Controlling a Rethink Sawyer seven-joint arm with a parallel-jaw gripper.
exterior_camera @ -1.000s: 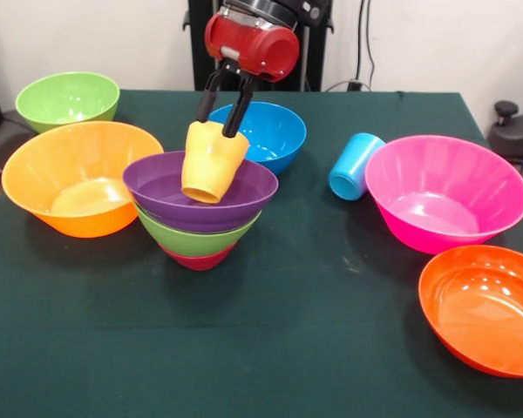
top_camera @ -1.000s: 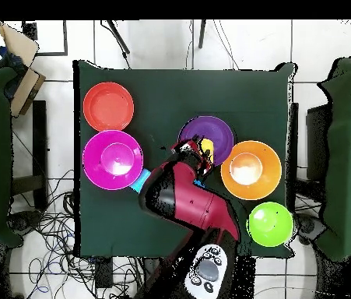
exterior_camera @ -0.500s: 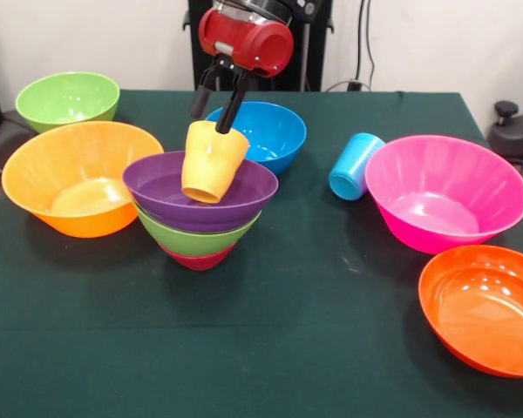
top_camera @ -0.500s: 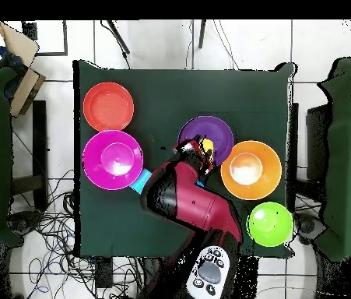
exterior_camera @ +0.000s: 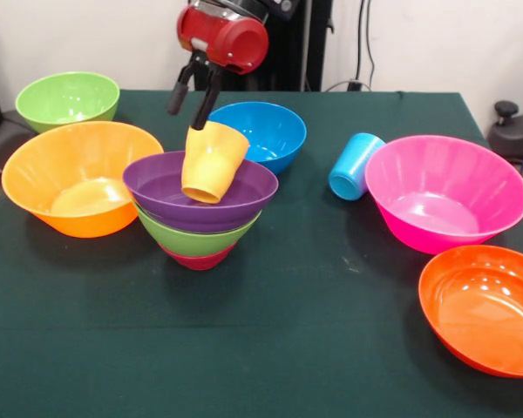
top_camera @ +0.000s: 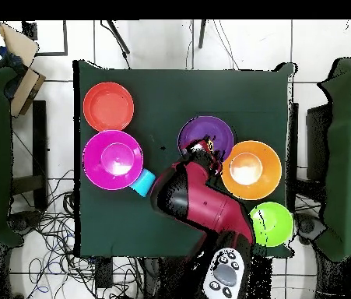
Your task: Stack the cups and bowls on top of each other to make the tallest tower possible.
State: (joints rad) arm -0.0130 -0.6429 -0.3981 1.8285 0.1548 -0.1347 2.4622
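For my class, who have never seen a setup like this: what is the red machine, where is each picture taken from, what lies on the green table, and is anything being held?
The red machine is a robot arm; its gripper is the black pincer at its end. One picture looks across the table toward the robot; the other looks straight down, with the robot's base at the bottom.

On the table stands a tower: a crimson bowl, a green one and a purple bowl nested, with a yellow-orange cup tilted in the top one. Around it sit a large orange bowl, a green bowl, a blue bowl, a pink bowl and a red-orange bowl. A light blue cup lies on its side beside the pink bowl.

Nothing is held: the jaws stand open just above the yellow-orange cup.
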